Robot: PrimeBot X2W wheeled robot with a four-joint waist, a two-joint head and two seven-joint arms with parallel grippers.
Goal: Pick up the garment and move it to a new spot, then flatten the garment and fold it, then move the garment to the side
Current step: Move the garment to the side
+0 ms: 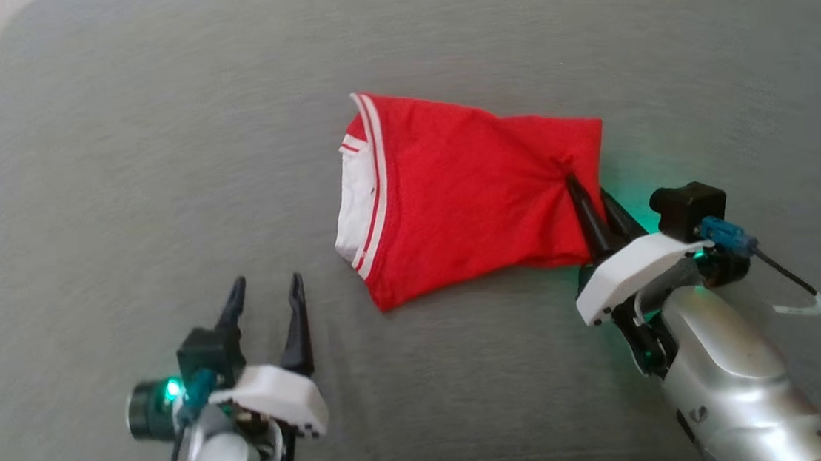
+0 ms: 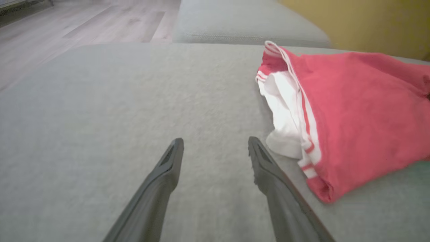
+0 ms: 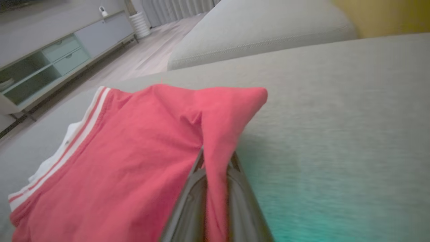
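**Where the red garment lies, and how each gripper stands**

As seen from the head view: one red garment (image 1: pixel 452 197), folded into a rough rectangle with white-striped trim and a white inner layer at its left end. It lies near the middle of a grey cushion (image 1: pixel 153 171).
- Left gripper (image 1: pixel 266 280): at lower left, fingers spread apart, nothing between them, well clear of the cloth.
- Right gripper (image 1: pixel 585 189): at the garment's right end, fingers drawn together on a pinch of red fabric, which puckers at the tips. A green glow falls on the cushion beside it.

Left wrist view:
- Left gripper (image 2: pixel 215 143): both dark fingers parted over bare grey fabric.
- Red garment (image 2: pixel 352 117): to the right, its white lining (image 2: pixel 285 111) just beside the right-hand finger.
- Beyond: a second grey cushion (image 2: pixel 248 23), wood floor (image 2: pixel 84 23), a yellow wall (image 2: pixel 369 20).

Right wrist view:
- Right gripper (image 3: pixel 216 156): fingers closed on a raised ridge of the red garment (image 3: pixel 134 151), with cloth sandwiched between them. The rest spreads to the left, striped edge farthest left.
- Background: a pale low cabinet (image 3: pixel 50 57) with drawers stands on the floor.
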